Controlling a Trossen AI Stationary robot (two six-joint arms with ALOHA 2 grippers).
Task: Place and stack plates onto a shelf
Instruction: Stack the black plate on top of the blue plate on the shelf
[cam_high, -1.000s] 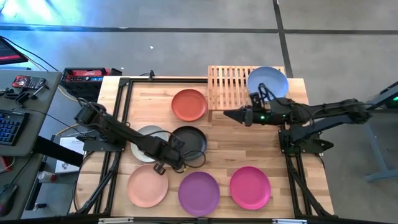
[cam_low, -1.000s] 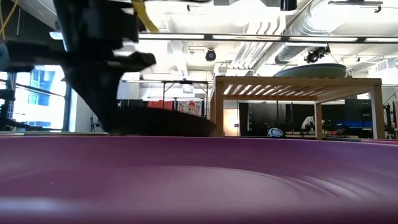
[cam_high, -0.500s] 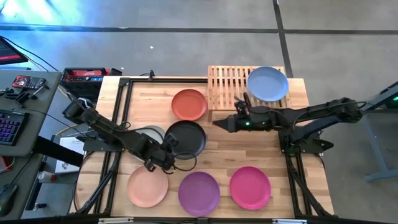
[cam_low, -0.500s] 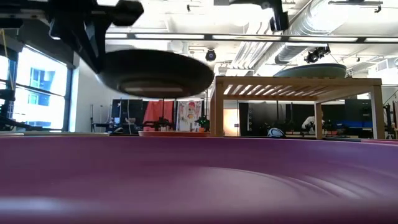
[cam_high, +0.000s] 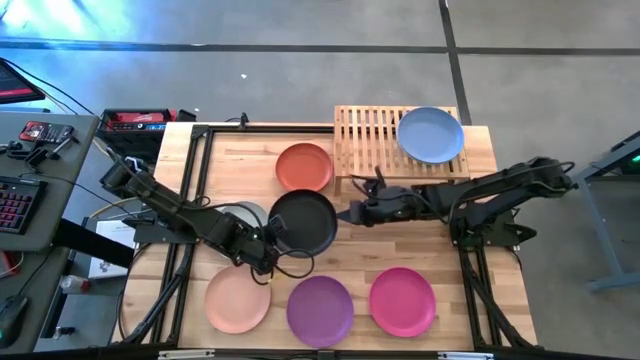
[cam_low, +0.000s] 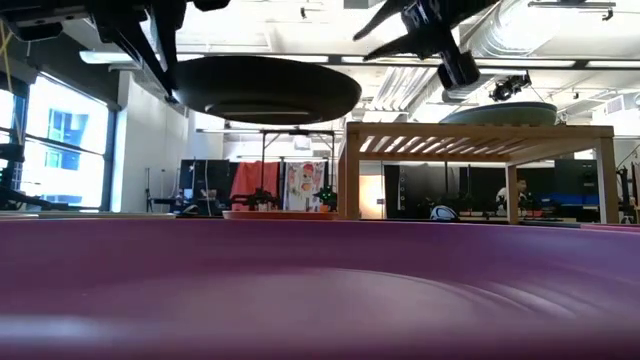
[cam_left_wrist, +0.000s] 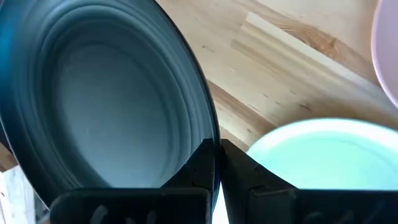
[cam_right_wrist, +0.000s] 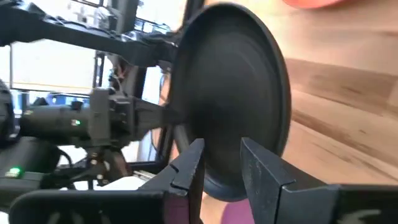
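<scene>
showing no readable writing, left gripper (cam_high: 272, 243) jaws clamp black plate (cam_high: 304, 223)

You see a big wooden tabletop (cam_high: 420, 250) made of pale boards. A black metal frame (cam_high: 195, 160) runs along its left side and far edge. Left of the tabletop stands a grey desk (cam_high: 50, 170). On it lie a keyboard (cam_high: 14, 205) with lit keys and a small red gadget (cam_high: 40, 131). Just past the far left corner of the tabletop sits a black and red box (cam_high: 135, 121). The floor (cam_high: 300, 70) is grey, with dark lines across it. Far back in the room hang long ceiling lights (cam_low: 420, 62).
</scene>
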